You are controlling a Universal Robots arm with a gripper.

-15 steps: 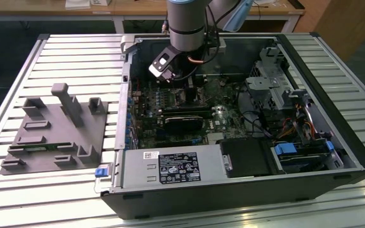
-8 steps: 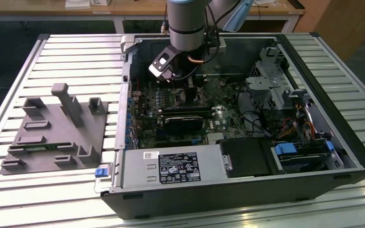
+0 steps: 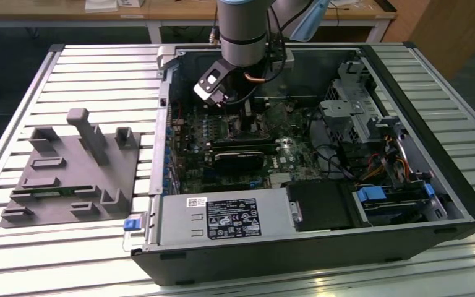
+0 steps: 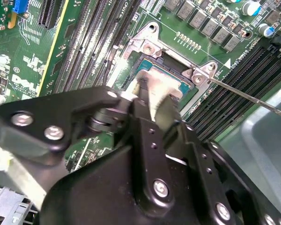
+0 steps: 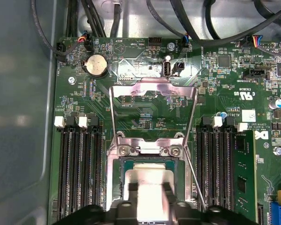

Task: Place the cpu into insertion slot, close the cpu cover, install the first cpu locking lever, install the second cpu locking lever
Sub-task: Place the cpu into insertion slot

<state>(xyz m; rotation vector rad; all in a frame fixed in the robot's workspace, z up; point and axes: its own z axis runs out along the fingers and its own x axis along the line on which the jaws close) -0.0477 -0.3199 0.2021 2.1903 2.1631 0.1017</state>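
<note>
Slatted metal desk [image 3: 97, 68] carries an open black computer case [image 3: 460, 185], with a grey moulded tray [image 3: 64, 179] at the exterior view's left. Inside, the black hand [image 5: 149, 192] hangs just over the pale silver square cpu [image 5: 150, 176], which lies at the silver-rimmed square insertion slot [image 5: 150, 161]. The hand does not grip the cpu. The chip likely needs to sit flat and square. The thin silver cpu cover frame [image 5: 152, 89] is flipped open beyond, and a thin wire lever [image 5: 195, 183] juts close beside.

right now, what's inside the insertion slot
The cpu shows within the insertion slot, with the cpu cover flipped open. The gripper covers part of it; the slot's contacts underneath are hidden.
</note>
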